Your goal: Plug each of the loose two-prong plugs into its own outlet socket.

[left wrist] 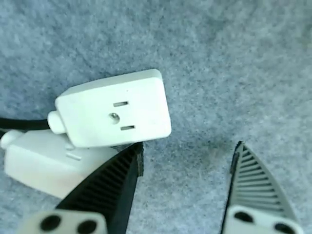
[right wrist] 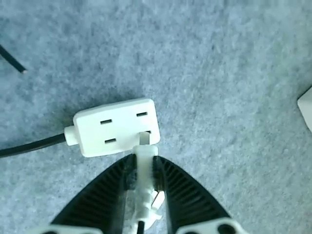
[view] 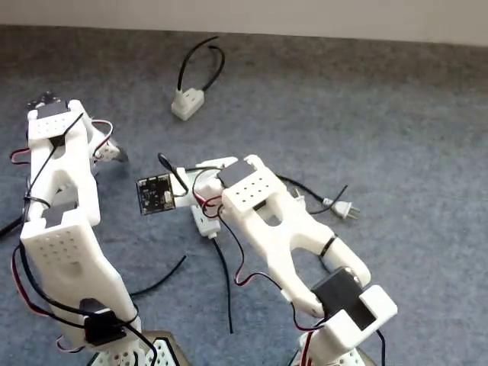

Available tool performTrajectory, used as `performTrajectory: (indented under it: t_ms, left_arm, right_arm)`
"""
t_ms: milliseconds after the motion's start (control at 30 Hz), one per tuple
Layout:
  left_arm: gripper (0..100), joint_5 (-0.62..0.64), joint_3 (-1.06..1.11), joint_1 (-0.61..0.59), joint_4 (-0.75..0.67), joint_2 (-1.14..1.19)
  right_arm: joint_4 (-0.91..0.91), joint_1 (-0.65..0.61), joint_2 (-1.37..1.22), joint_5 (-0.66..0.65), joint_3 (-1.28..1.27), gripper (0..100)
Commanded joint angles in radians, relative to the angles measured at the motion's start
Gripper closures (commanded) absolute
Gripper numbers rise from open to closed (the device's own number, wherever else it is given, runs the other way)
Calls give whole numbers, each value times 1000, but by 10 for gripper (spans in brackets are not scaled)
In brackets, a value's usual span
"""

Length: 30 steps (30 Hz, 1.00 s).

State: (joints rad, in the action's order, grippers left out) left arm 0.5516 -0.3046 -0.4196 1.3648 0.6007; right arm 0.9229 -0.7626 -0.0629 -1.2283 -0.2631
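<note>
A white outlet socket [right wrist: 116, 127] with a black cord lies on the grey carpet. My right gripper [right wrist: 145, 163] is shut on a white two-prong plug [right wrist: 145, 161] whose prongs meet the socket's near edge. In the high view this socket [view: 204, 221] lies under the right arm's wrist. My left gripper [left wrist: 187, 165] stands open just above the carpet, beside another white outlet socket [left wrist: 114, 114] that rests on a second white block [left wrist: 39, 163]. One loose plug [view: 347, 210] on a black cord lies right of the right arm. A further socket [view: 187, 103] sits at the back.
A black cord [view: 225, 282] trails from the middle socket toward the front edge. A small circuit board [view: 155, 194] hangs at the right arm's wrist. The left arm [view: 61, 198] runs along the left side. Open carpet lies to the right and at the back.
</note>
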Motion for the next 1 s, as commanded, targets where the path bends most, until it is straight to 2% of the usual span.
performTrajectory:
  t_ms: [0, 133, 300, 367, 433, 600, 700, 767, 867, 967]
  left_arm:
    - [708, 9, -36, 16, -11, -8]
    - [708, 9, -36, 16, -11, -10]
    - [708, 9, -36, 16, -11, -8]
    - [708, 9, -36, 16, -11, -8]
    - [708, 9, -36, 16, -11, -8]
    - [708, 3, -31, 16, -11, -8]
    - [708, -12, -27, 16, -3, -5]
    - [708, -80, -27, 18, -3, -5]
    - [707, -213, -27, 45, -2, -5]
    - [706, -456, -36, 93, -6, -7]
  right_arm:
    - [87, -21, 18, -14, 105, 992]
    - [196, -58, 15, -12, 222, 992]
    - [202, -84, 13, 32, 231, 992]
    - [200, -82, 12, 175, 236, 992]
    - [203, -82, 12, 371, 240, 992]
    - [222, -77, 15, 964, 268, 992]
    - [338, -44, 19, 1177, 331, 992]
    - [466, -18, 19, 1185, 417, 992]
    - [656, 41, 19, 1108, 570, 992]
    - [826, 114, 19, 1034, 722, 992]
